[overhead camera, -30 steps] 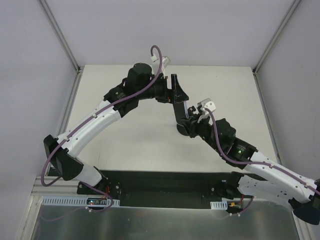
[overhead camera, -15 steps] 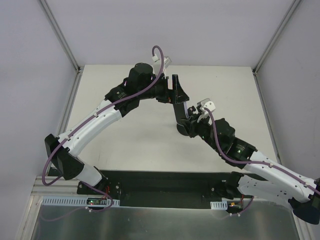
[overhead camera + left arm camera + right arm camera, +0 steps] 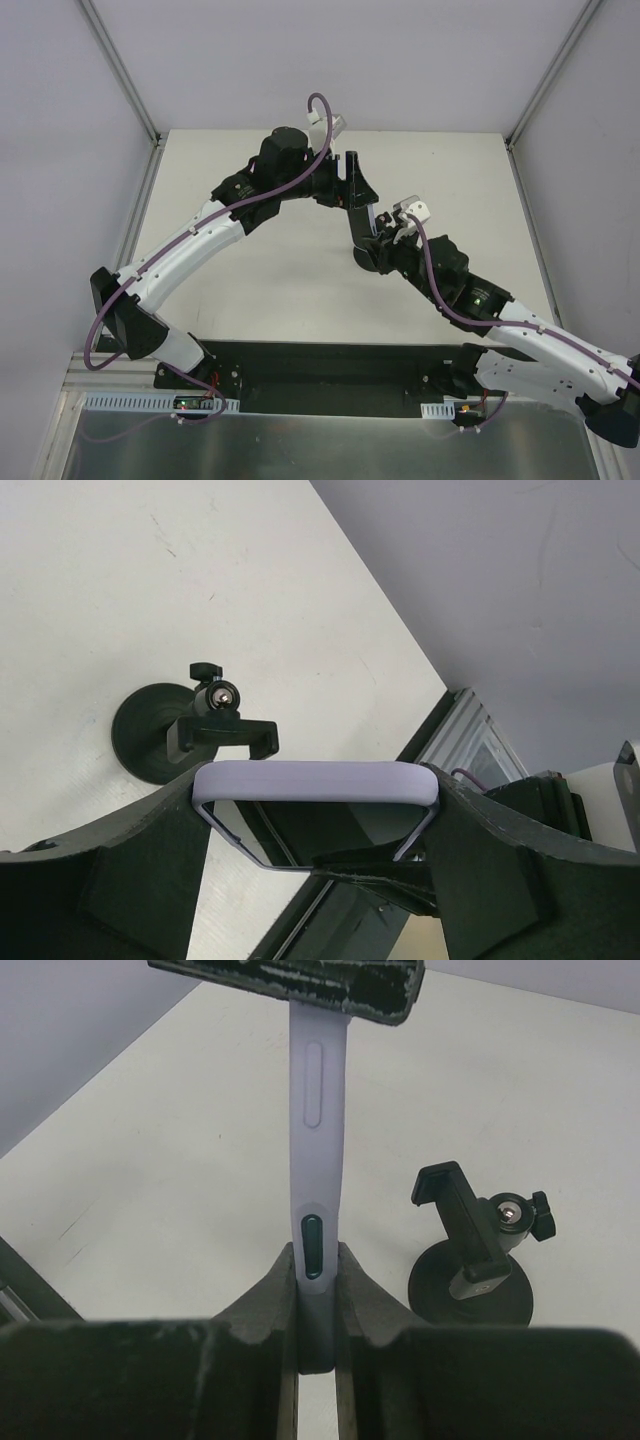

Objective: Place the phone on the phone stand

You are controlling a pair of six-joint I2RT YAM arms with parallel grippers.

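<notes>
Overhead, both arms meet above the pale, lightly scuffed table (image 3: pixel 90 590), boxed in by grey walls (image 3: pixel 330 60). Both the left tool (image 3: pixel 317 798) and the right tool (image 3: pixel 316 1272) are clamped on the phone (image 3: pixel 318 1150), held on edge. The phone stand (image 3: pixel 472 1260) sits below the right tool, seemingly not touching the phone.

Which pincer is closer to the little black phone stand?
Right. The right pincer grips the phone at its lower end, just above the phone stand. The left pincer holds the phone's other end, farther from the stand.
</notes>
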